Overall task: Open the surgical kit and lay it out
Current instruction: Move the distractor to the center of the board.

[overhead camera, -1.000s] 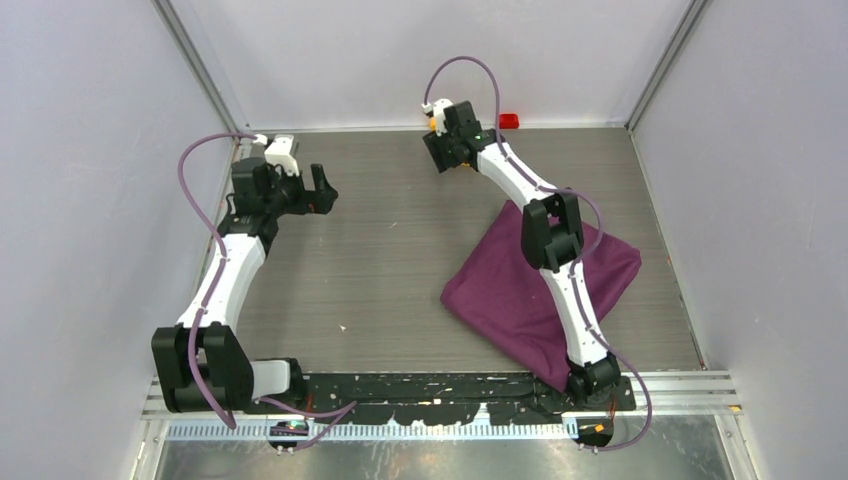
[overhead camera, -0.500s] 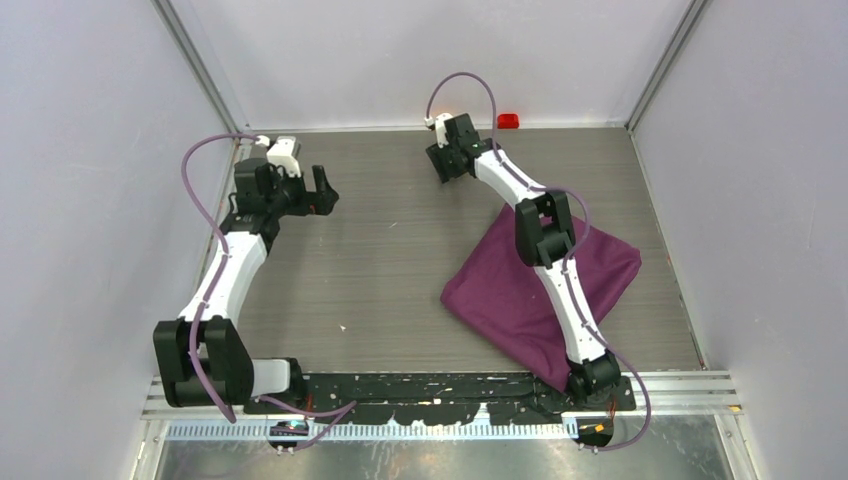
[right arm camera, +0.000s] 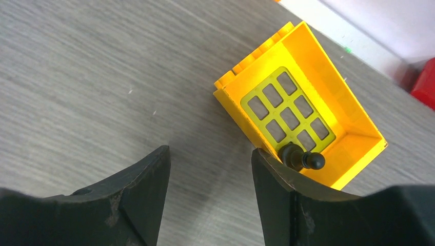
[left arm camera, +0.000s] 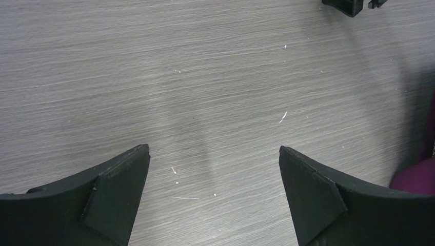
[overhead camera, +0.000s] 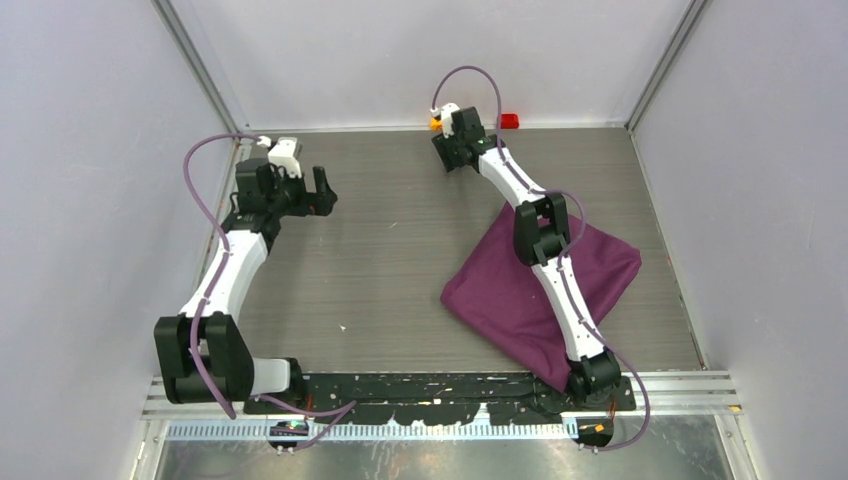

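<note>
Right hand [right arm camera: 209, 154] spread beside yellow window brick [right arm camera: 302, 102], left hand [left arm camera: 214, 151] spread wide above table [left arm camera: 205, 77], purple cloth [overhead camera: 482, 295] spread out

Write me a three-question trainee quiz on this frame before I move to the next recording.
1. True or false: the purple cloth is spread flat with steel instruments laid out on it.
2. What do the left gripper and right gripper hold?
3. Which is at the yellow brick? A) left gripper B) right gripper
Key: 1 false, no instruments lie on it; 2 nothing, both open; 3 B.
</note>
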